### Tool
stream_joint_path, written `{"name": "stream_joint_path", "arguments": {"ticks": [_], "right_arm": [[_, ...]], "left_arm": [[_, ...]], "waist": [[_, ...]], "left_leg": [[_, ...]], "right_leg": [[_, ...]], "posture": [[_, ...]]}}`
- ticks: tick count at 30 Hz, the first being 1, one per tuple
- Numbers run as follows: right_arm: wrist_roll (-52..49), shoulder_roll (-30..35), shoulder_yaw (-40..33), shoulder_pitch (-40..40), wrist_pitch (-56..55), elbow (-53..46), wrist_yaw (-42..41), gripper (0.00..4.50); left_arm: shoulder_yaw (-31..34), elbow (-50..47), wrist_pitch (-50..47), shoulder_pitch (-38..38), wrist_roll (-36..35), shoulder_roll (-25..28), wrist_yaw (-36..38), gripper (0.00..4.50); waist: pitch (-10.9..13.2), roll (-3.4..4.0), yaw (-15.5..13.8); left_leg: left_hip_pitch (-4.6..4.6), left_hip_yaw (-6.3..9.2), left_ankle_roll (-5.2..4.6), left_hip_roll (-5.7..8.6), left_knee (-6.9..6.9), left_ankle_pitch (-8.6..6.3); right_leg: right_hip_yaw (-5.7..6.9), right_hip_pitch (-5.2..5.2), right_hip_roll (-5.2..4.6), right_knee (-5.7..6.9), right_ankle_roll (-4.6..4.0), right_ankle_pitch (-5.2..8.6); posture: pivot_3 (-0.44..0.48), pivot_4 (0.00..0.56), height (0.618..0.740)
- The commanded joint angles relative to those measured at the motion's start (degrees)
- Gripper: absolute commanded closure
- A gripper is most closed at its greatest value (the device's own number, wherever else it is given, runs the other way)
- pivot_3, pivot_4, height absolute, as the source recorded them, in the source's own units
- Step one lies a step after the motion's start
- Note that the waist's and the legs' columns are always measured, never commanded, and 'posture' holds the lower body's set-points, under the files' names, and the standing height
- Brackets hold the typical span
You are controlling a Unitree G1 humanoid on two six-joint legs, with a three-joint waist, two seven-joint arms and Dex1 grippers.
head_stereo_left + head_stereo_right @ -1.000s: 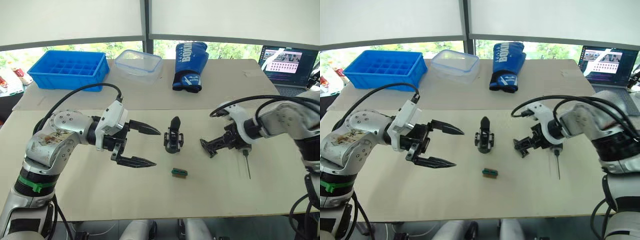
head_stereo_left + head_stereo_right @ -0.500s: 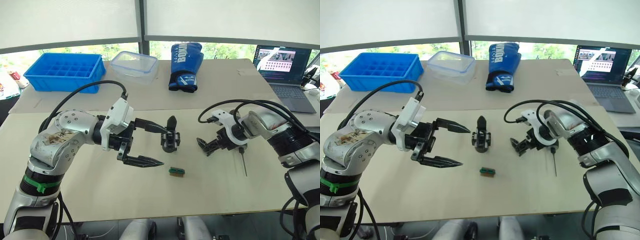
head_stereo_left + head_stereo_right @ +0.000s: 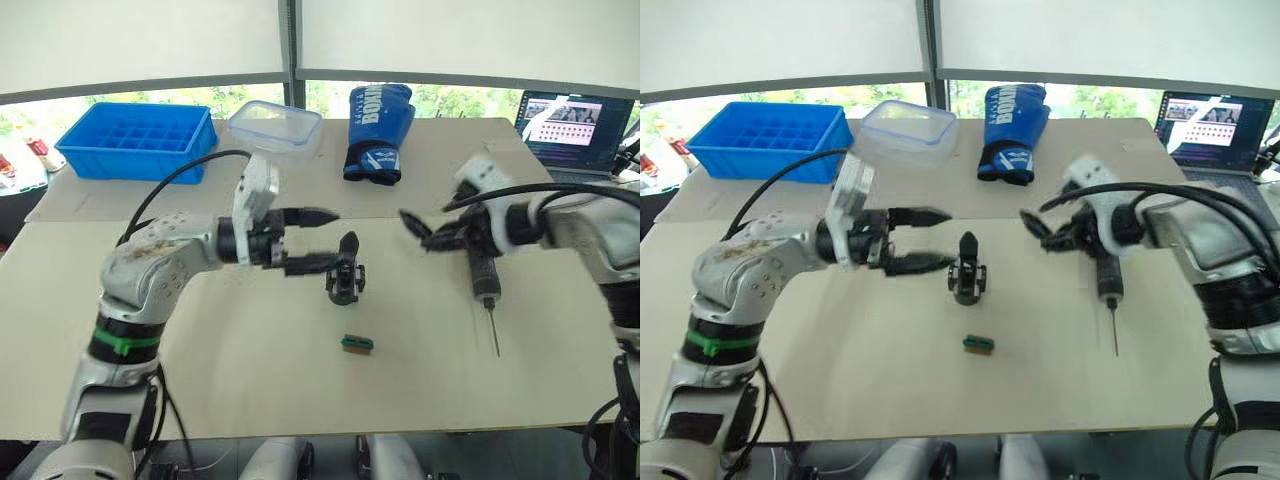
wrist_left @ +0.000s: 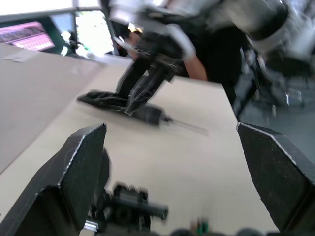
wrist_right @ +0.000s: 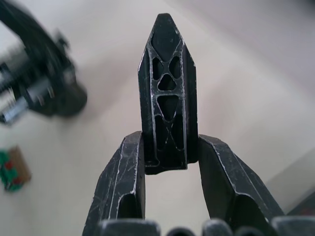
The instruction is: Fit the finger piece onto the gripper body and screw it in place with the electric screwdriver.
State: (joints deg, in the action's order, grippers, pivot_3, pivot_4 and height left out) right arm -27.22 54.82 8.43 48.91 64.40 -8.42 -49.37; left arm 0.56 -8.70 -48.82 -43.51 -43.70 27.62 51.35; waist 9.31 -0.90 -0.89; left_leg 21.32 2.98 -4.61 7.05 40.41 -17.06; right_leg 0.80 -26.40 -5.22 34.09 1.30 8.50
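Small green-and-brown block (image 3: 357, 344) lies at six o'clock of the black round-based gripper body (image 3: 345, 272); left gripper (image 3: 321, 240) spread beside it; right gripper (image 5: 167, 147) clamps the black pointed finger piece (image 5: 167, 93).

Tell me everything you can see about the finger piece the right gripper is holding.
The finger piece is a small black wedge that looks like hard plastic, tapering to a blunt point, with a flat face cut through by triangular and oval openings forming a lattice. Its wide square base is clamped between the two fingers of the right gripper, its tip pointing away from the wrist. It is lifted off the table, to the right of the gripper body, touching nothing but the fingers.
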Motion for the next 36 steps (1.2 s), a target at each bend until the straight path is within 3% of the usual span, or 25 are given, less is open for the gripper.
{"name": "stream_joint_path", "arguments": {"ticks": [1,4,8,14,17,20,31,34,36], "right_arm": [[-3.5,-5.1,-11.3,-3.7,-0.2,-11.4,6.2,3.36],[-2.9,-10.0,-14.5,-6.3,-0.4,-18.2,12.4,3.36],[-0.5,-14.0,-13.2,-9.6,-3.1,-26.0,18.7,3.36],[1.3,-15.3,-11.9,-11.7,-5.0,-30.2,21.9,3.36],[2.3,-16.0,-11.1,-12.0,-6.4,-31.3,23.0,3.36],[2.9,-16.2,-10.5,-12.2,-7.5,-31.9,23.5,3.36],[2.5,-17.4,-9.7,-13.1,-7.5,-33.9,24.3,3.36],[2.6,-17.6,-10.0,-12.7,-7.1,-33.8,24.7,3.36],[2.6,-18.0,-10.2,-12.4,-7.0,-33.7,25.2,3.36]], "left_arm": [[6.6,2.4,-7.6,-4.1,-7.8,-6.5,-11.6,0.0],[9.2,3.0,-11.5,-5.4,-11.4,-10.5,-17.3,0.0],[11.5,3.2,-13.8,-6.3,-14.9,-15.1,-24.6,0.0],[13.2,3.3,-12.9,-6.6,-16.3,-18.4,-30.3,0.0],[14.1,4.4,-13.2,-7.0,-17.7,-19.5,-32.6,0.85],[13.7,4.8,-13.5,-7.4,-18.3,-19.8,-33.4,2.39],[13.6,4.1,-12.0,-7.2,-21.2,-21.3,-34.8,2.4],[14.2,4.2,-10.7,-7.2,-21.3,-21.9,-35.5,3.29],[13.9,4.0,-10.4,-7.0,-21.2,-21.7,-35.3,4.2]], "waist": [[0.0,-0.01,0.0],[0.0,0.0,0.4],[0.0,0.0,0.2],[0.0,0.0,0.2],[0.0,0.0,0.2],[0.0,0.0,0.2],[0.0,0.0,0.2],[0.0,0.0,0.2],[0.0,0.0,0.2]], "left_leg": [[0.0,0.03,-0.01,0.0,0.0,0.01],[0.0,0.0,-0.03,0.07,0.03,0.03],[-0.05,0.01,0.1,0.08,0.1,0.04],[-0.07,0.0,0.22,0.13,0.24,0.0],[-0.07,0.0,0.21,0.15,0.24,0.01],[-0.08,0.0,0.21,0.14,0.25,0.01],[-0.1,0.0,0.22,0.14,0.25,0.01],[-0.1,0.0,0.22,0.14,0.25,0.01],[-0.1,0.0,0.22,0.14,0.25,0.01]], "right_leg": [[-0.01,0.02,-0.01,0.0,0.0,0.0],[-0.05,-0.05,-0.01,0.05,0.0,0.0],[-0.07,-0.06,0.03,0.14,0.0,-0.01],[-0.09,-0.04,0.06,0.27,0.0,-0.01],[-0.08,-0.04,0.09,0.27,0.0,-0.01],[-0.08,-0.03,0.09,0.27,0.0,-0.01],[-0.1,-0.02,0.26,0.27,0.0,-0.01],[-0.1,-0.01,0.26,0.27,0.0,-0.01],[-0.11,-0.01,0.26,0.27,0.0,-0.01]], "posture": [[0.0,0.15,0.74],[0.0,0.15,0.74],[0.0,0.15,0.74],[0.0,0.15,0.74],[0.0,0.15,0.74],[0.0,0.15,0.74],[0.0,0.15,0.74],[0.0,0.15,0.74],[0.0,0.15,0.74]]}}
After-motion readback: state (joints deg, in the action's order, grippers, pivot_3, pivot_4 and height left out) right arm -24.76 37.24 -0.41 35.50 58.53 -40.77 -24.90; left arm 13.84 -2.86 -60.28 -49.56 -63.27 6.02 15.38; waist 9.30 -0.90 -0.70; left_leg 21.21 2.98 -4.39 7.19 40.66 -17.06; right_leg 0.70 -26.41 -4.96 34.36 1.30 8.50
